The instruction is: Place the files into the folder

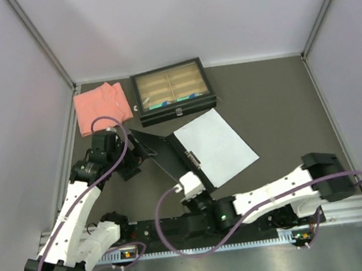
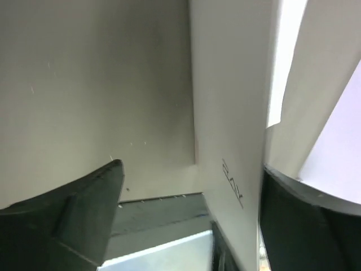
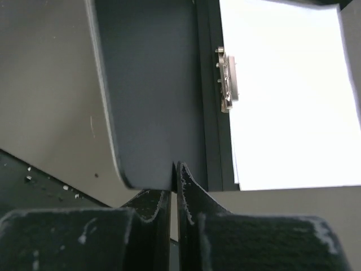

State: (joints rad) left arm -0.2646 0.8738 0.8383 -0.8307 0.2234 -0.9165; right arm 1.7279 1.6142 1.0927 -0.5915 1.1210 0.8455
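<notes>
Two end effectors work at one folder [image 1: 160,152], which lies opened on the dark surface [image 1: 276,105]. The left end effector [image 1: 133,160] has its two fingers [image 2: 79,220] spread wide. The folder's white outer face [image 2: 228,113], with one small printed label [image 2: 232,182], stands upright between them, close to the finger on the right of the wrist view. The fingers do not clamp the cover, and its black inner side slants up off the surface on that side. The right end effector [image 1: 190,185] sits at the folder's near edge, just ahead of its own arm. Its two fingers [image 3: 192,192] are drawn almost together with only a thin slit between them. Their tips meet the lower rim of the black cover [image 3: 152,90] and pinch it. Just beyond and to the right of these tips, the files [image 1: 218,144] lie flat on the folder's right half as one white stack. The number of sheets cannot be told, and their print is washed out in the wrist view [image 3: 287,96]. One metal clip [image 3: 227,76] sits by the spine at the stack's left edge. Beyond the left end effector lie one folded pink cloth [image 1: 102,107] and one black-framed tray [image 1: 178,109] with tan compartments.
</notes>
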